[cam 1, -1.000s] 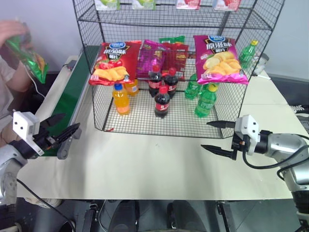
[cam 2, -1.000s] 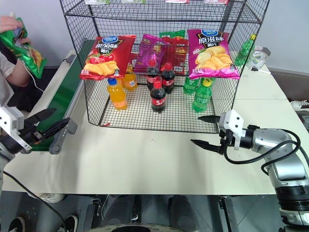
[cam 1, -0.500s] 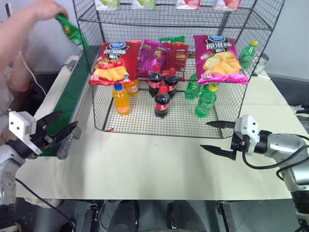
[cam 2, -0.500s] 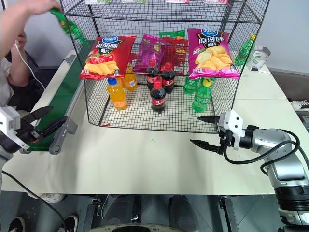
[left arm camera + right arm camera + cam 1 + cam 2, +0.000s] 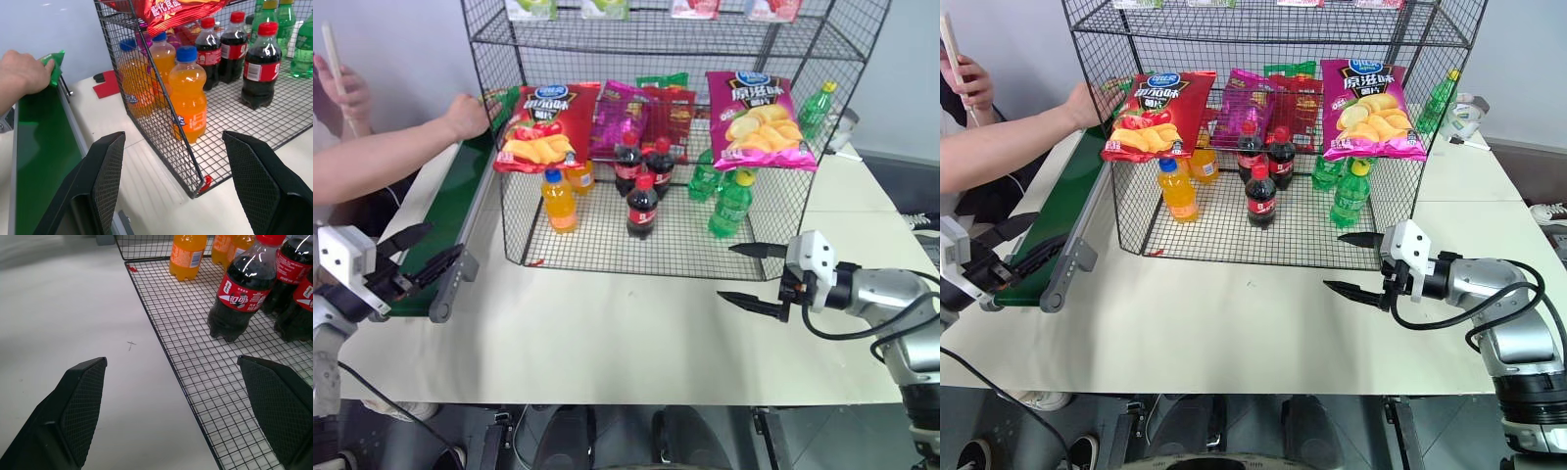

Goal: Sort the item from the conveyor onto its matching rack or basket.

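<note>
Left gripper (image 5: pixel 421 257) hangs low at the left, level, fingers spread and empty, angled forward-right. Right gripper (image 5: pixel 749 275) hangs at the right, tipped slightly down, fingers wide and empty, angled forward-left

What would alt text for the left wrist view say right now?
A person's hand presses a green bag onto the far end of the conveyor, seen to the left of the open left pincer fingers. Beside the belt stands the black wire rack, holding orange bottles and cola bottles under a red bag.
</note>
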{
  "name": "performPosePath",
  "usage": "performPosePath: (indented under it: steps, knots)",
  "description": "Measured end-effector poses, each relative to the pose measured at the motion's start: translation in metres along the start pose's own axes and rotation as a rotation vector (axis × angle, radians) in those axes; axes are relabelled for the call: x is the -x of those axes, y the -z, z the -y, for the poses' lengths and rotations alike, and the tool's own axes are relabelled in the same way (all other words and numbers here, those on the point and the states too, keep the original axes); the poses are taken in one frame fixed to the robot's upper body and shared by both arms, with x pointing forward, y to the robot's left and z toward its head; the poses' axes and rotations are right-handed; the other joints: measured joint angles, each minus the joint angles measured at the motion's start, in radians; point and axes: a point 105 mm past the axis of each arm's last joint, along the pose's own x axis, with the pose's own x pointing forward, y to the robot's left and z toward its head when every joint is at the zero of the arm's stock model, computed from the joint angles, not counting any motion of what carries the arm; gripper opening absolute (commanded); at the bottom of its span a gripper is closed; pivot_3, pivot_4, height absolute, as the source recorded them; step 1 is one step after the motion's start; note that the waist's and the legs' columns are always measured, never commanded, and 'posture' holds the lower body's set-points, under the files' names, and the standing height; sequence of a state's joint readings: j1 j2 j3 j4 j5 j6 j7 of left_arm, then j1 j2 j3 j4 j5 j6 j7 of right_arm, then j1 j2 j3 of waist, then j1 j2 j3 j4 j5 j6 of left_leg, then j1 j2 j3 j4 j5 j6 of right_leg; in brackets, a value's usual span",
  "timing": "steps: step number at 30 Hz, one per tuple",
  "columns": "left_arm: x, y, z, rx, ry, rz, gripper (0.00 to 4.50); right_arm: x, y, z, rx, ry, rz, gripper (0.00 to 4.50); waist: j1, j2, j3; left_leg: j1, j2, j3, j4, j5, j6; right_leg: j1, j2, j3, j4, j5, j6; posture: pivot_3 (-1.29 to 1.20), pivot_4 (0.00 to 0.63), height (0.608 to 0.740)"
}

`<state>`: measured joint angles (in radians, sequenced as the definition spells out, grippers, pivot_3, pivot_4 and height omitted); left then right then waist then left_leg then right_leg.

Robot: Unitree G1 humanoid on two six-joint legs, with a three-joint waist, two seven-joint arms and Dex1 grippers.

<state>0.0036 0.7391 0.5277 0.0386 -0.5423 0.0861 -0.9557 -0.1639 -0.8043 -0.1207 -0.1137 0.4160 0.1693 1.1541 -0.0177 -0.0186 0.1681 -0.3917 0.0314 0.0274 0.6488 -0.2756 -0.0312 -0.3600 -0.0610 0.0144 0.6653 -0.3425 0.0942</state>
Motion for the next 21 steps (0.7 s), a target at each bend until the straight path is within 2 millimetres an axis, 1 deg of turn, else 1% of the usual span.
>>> performPosePath:
  steps: [4, 11, 16, 21]
  knots:
    - [0.001, 0.001, 0.0, -0.01, -0.006, -0.005, 3.37, -0.001, -0.001, 0.0, -0.004, -0.006, 0.004, 4.47, 0.001, 0.0, 0.0, 0.0, 0.0, 0.0, 0.0, 0.0, 0.0, 0.0, 0.0, 0.0, 0.0, 0.0, 0.0, 0.0, 0.15, 0.739]
    - [0.001, -0.001, -0.001, -0.031, -0.017, 0.003, 3.37, -0.008, -0.002, -0.007, -0.035, -0.045, 0.029, 4.47, 0.0, 0.0, 0.0, 0.0, 0.0, 0.0, 0.0, 0.0, 0.0, 0.0, 0.0, 0.0, 0.0, 0.0, 0.0, 0.0, 0.15, 0.739]
    - [0.004, 0.004, -0.001, -0.026, -0.027, -0.016, 3.37, -0.011, -0.008, -0.01, -0.033, -0.062, 0.049, 4.47, 0.0, 0.0, 0.0, 0.0, 0.0, 0.0, 0.0, 0.0, 0.0, 0.0, 0.0, 0.0, 0.0, 0.0, 0.0, 0.0, 0.15, 0.739]
    - [0.009, 0.008, 0.0, -0.024, -0.032, -0.032, 3.37, -0.018, -0.017, -0.013, -0.069, -0.094, 0.095, 4.47, 0.0, 0.0, 0.0, 0.0, 0.0, 0.0, 0.0, 0.0, 0.0, 0.0, 0.0, 0.0, 0.0, 0.0, 0.0, 0.0, 0.15, 0.739]
